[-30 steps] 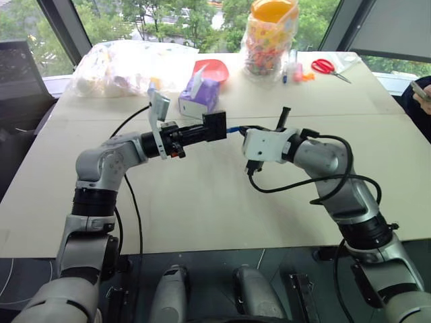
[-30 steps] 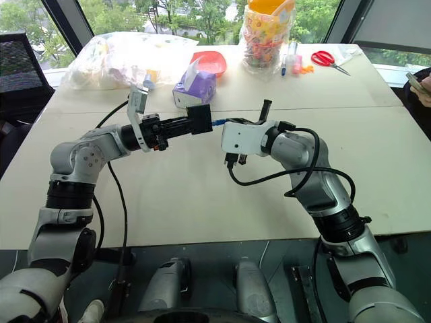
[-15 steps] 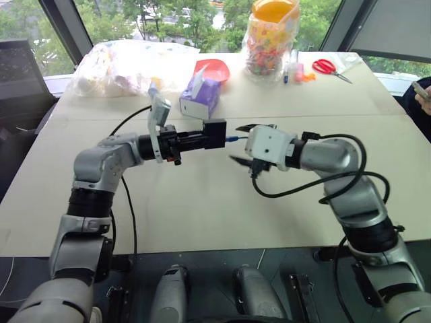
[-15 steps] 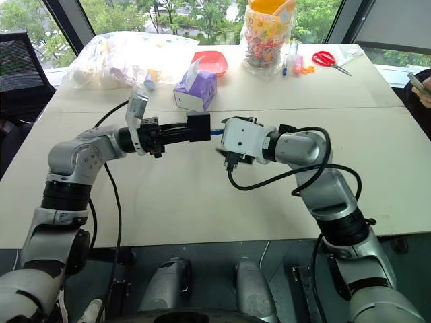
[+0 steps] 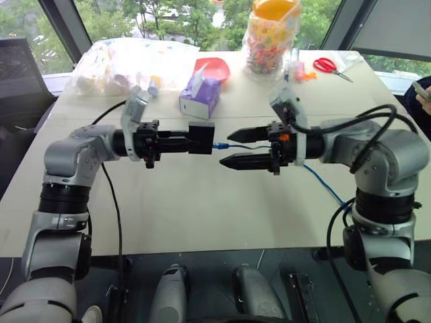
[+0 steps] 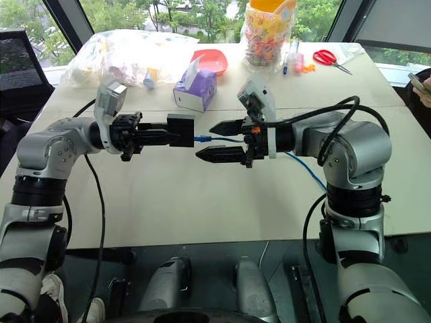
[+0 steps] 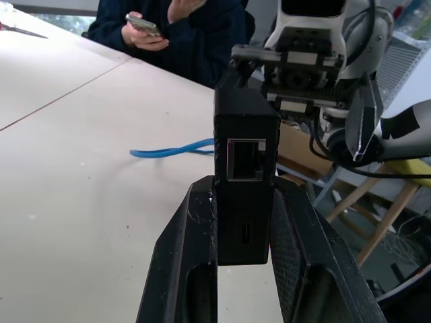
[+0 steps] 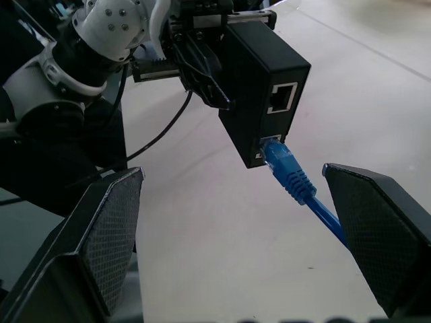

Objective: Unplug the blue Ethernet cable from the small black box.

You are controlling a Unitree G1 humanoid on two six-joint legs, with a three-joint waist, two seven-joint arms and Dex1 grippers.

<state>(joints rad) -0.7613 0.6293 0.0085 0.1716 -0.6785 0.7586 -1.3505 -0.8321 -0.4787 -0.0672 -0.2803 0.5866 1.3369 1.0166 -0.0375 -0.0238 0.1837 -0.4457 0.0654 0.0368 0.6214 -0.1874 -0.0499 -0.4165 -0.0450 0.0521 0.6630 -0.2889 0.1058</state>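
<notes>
**A:** Right wrist view first: what is different from a second ago?

**B:** The right claw (image 8: 236, 235) has let go. Before, it sat closed up against the plug end; now its two fingers stand wide apart, one on either side of the blue Ethernet cable (image 8: 291, 176), touching nothing. The wrist has also rolled over and drawn back a little.

**A:** And the cable?

**B:** Still plugged in. Its plug sits in the lower port of the small black box (image 8: 259, 91), with the upper port empty. From there the cord runs back past the right arm and trails across the worktop (image 5: 202, 202).

**A:** Who has the box?

**B:** The left claw (image 7: 244, 222), clamped on both its sides and holding it up above the worktop.

**A:** So, progress?

**B:** I'd say the unplugging isn't done. The release looks like a re-grip, and the right claw must close on the plug again before pulling.
</notes>
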